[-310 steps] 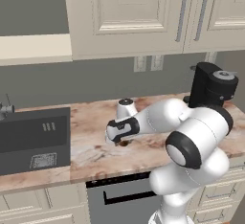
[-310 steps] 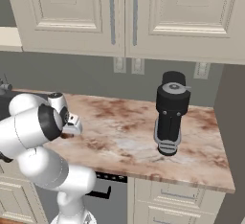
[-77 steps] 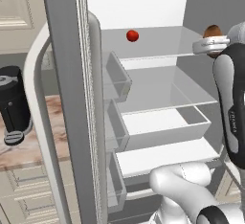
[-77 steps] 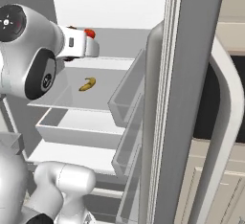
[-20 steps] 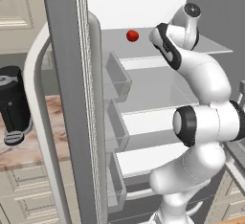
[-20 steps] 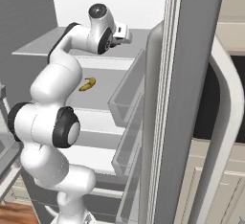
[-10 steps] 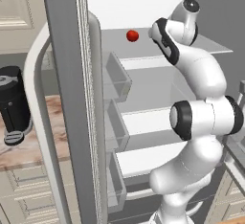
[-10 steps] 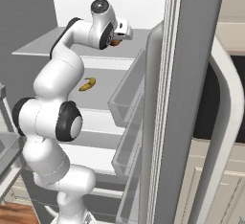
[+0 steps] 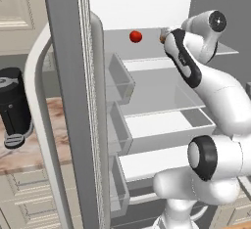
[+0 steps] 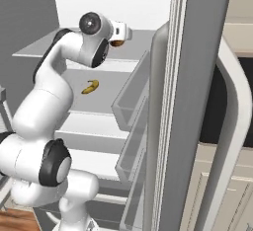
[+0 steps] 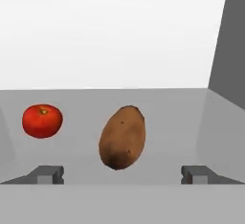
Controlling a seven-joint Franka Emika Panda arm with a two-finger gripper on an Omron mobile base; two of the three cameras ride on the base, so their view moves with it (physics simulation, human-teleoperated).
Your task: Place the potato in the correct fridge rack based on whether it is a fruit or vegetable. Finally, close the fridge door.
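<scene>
Inside the open fridge, the potato (image 11: 122, 137) lies on the top fridge rack (image 11: 191, 122), w/ a red tomato (image 11: 42, 120) just beside it to the left, not touching. The gripper (image 11: 122, 174) sits at the rack's near edge, fingertips (image 11: 46, 174) spread wide either side of the potato, clear of it & holding nothing. One level lower, a banana (image 10: 90, 87) rests on the next shelf (image 10: 106, 99). The fridge door (image 9: 73, 101) stands wide open at left.

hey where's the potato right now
In the hand view the potato sits on the fridge rack, just right of the red tomato and apart from it, between the open claw tips.
</scene>
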